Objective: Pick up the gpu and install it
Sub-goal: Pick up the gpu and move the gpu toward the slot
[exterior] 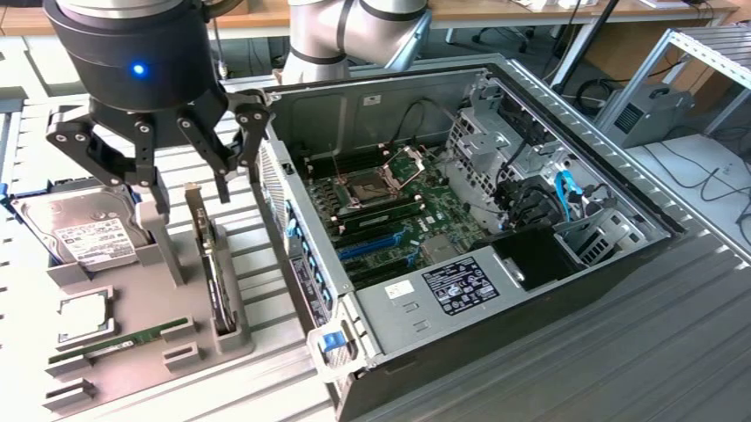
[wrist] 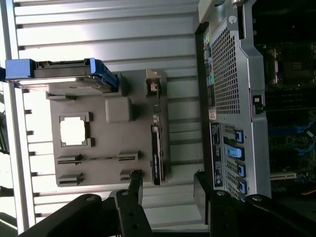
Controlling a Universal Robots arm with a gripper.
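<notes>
Claw (exterior: 182, 180) is spread wide with nothing in it, hanging just above the gpu (exterior: 213, 268). In the wrist view the card lines up between the fingers. The gpu is standing on edge in the gray tray (exterior: 70, 274). The hard drive (exterior: 88, 233) is on the exterior view's left, the open PC case (exterior: 388, 303) is on its right, and it's all on the slatted surface (exterior: 657, 352).
</notes>
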